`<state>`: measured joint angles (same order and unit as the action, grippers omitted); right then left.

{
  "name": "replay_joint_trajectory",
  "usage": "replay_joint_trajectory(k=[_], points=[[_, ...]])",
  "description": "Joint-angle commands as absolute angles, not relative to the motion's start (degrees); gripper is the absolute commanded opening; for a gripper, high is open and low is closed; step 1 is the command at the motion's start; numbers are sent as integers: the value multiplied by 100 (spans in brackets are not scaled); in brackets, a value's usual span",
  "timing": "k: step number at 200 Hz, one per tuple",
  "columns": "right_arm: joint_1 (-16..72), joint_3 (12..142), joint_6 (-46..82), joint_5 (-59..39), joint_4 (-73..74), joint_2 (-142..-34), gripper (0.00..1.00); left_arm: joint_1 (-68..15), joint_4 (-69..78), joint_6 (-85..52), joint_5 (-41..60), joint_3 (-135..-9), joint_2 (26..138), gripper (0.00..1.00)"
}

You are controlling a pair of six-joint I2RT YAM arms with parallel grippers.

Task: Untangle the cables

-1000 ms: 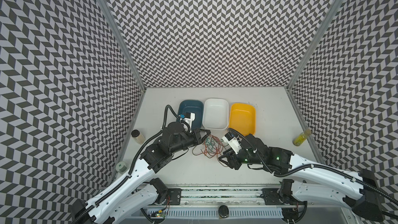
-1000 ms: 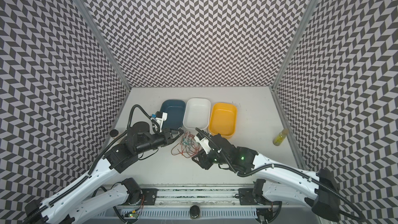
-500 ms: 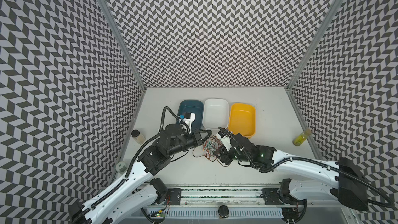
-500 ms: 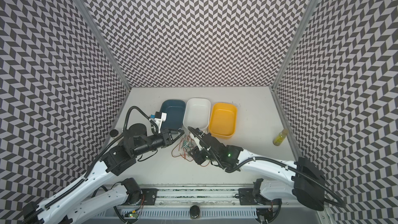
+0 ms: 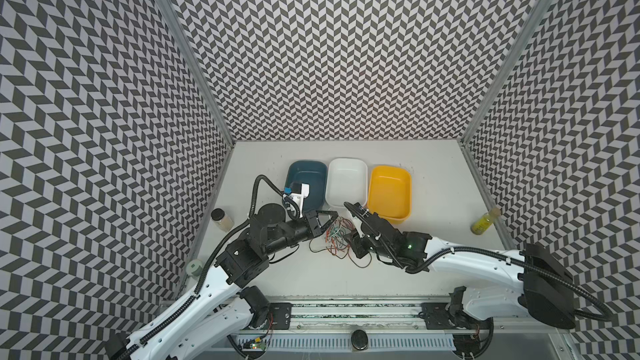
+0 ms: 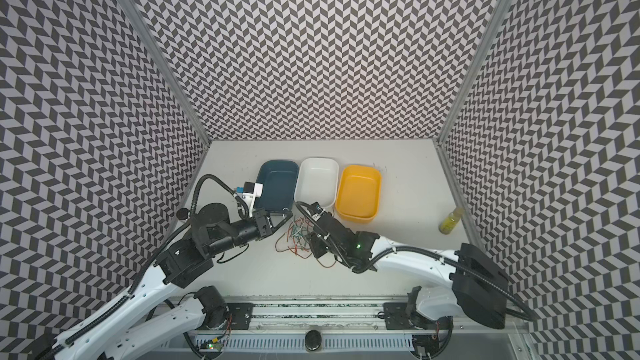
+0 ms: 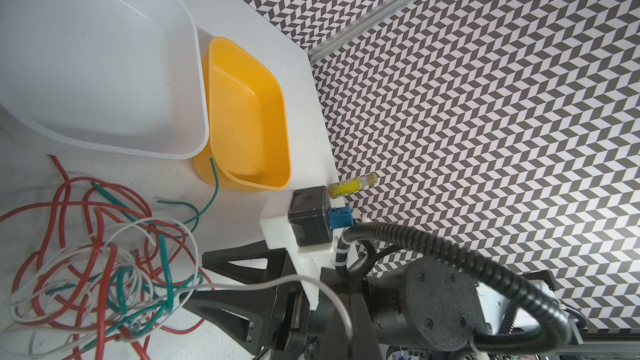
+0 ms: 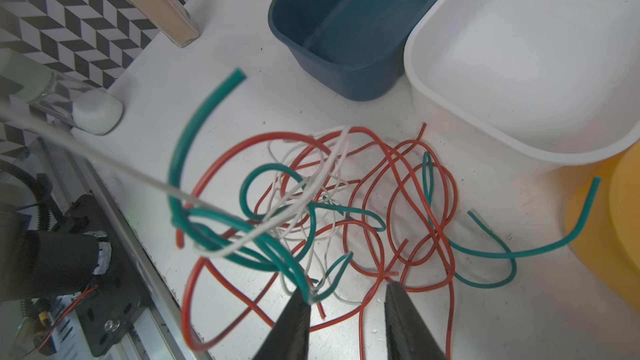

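At the cables' [image 5: 334,241] three o'clock, the half-open right gripper [image 8: 347,289] should close on one green strand [image 8: 292,268] only; the left gripper [image 5: 329,223] pinches the white cable [image 8: 104,161].

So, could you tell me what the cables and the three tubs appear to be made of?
The cables: wire in smooth, matte, seemingly rubbery insulation; they hold soft loops. The blue tub, white tub, yellow tub: probably moulded plastic, slightly glossy; uniform colour, rounded corners.
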<state>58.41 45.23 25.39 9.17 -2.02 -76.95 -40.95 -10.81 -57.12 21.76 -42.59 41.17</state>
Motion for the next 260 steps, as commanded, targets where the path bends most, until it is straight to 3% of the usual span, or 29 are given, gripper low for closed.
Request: replay_joint_trajectory(k=[1,68,76,91,107,151,216,260], points=[[5814,4583,2507,1059,284,-7534,37,-4114,-1021,-5765,2259,-4173,4017,0],[5806,4765,2567,1005,415,-8080,37,-4119,-901,-5807,2329,-4149,4081,0],[5809,4756,2573,1027,478,-8181,33,-4117,-897,-5818,2329,-4151,4055,0],[5805,4839,2513,977,438,-8317,17,-4120,-903,-5820,2346,-4144,4009,0],[5808,4909,2479,1081,236,-8246,9,-4117,-1044,-5765,2294,-4132,3898,0],[5648,4278,2694,1980,-543,-7130,0,-3910,-2201,-5520,1750,-4068,3164,0],[4452,2829,3083,1648,-1374,-5249,0,-3052,-3634,-4917,1681,-4661,3241,0],[3976,2654,3146,1597,-2361,-4263,0,-2585,-4326,-4203,1458,-5432,3669,0]])
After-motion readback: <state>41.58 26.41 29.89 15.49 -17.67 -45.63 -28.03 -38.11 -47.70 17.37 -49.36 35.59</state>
